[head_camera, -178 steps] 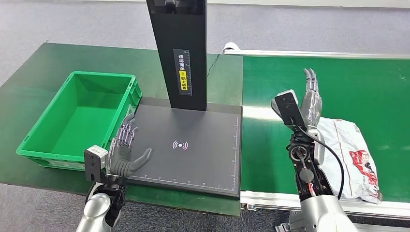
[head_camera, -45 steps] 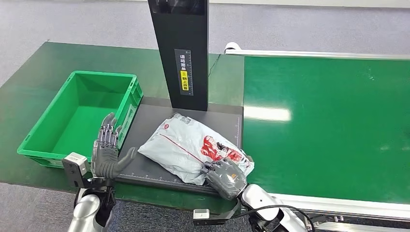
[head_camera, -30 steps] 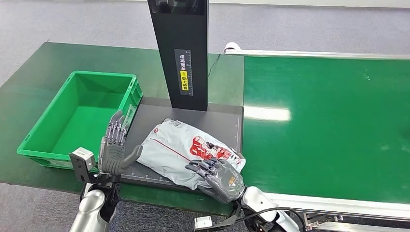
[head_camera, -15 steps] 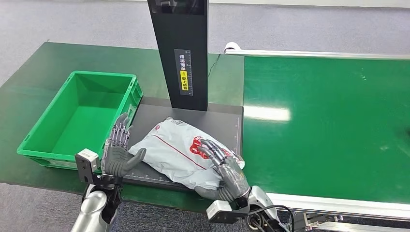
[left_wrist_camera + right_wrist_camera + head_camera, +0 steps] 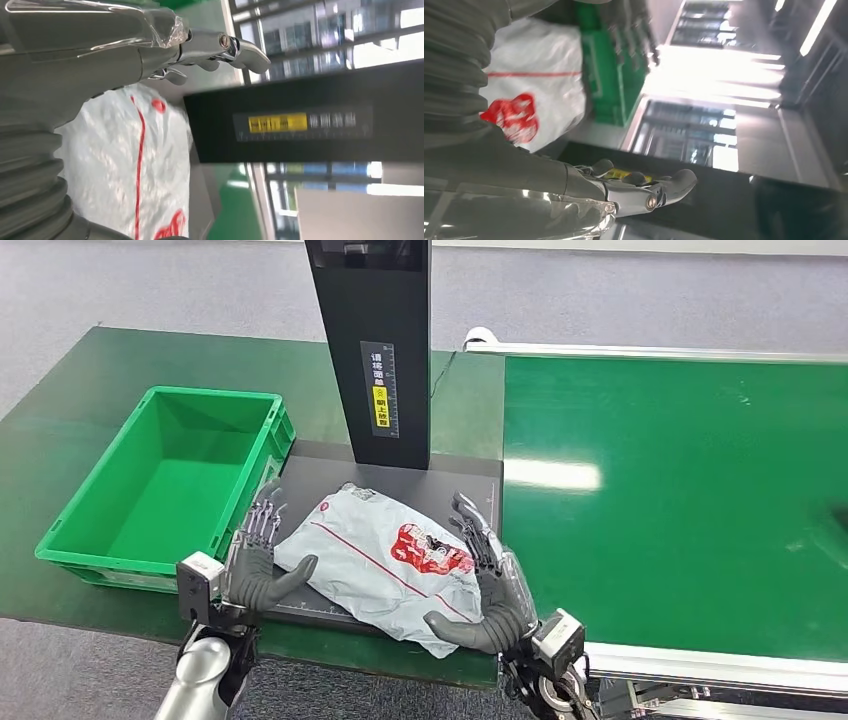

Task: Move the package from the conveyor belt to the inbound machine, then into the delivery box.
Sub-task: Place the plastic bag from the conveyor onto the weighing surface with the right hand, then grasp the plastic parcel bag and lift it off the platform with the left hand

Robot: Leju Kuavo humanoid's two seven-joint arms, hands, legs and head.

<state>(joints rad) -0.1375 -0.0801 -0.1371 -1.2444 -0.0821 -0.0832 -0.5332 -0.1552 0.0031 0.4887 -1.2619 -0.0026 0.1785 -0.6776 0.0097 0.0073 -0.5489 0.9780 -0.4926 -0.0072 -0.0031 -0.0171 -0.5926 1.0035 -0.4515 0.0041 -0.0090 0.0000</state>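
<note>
Since the package (image 5: pixel 385 560) lies on the machine (image 5: pixel 455 490), half is done. My left hand (image 5: pixel 255 565) and right hand (image 5: pixel 490 590), fingers spread, flank it; the box (image 5: pixel 150 560) waits.

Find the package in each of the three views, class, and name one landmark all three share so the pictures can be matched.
Head view: the package lies on the black scanner plate, between the left hand and right hand.
Left wrist view: the package is beside the hand's grey cover.
Right wrist view: the package is next to the green box.
Shared landmark: the scanner's black post.
</note>
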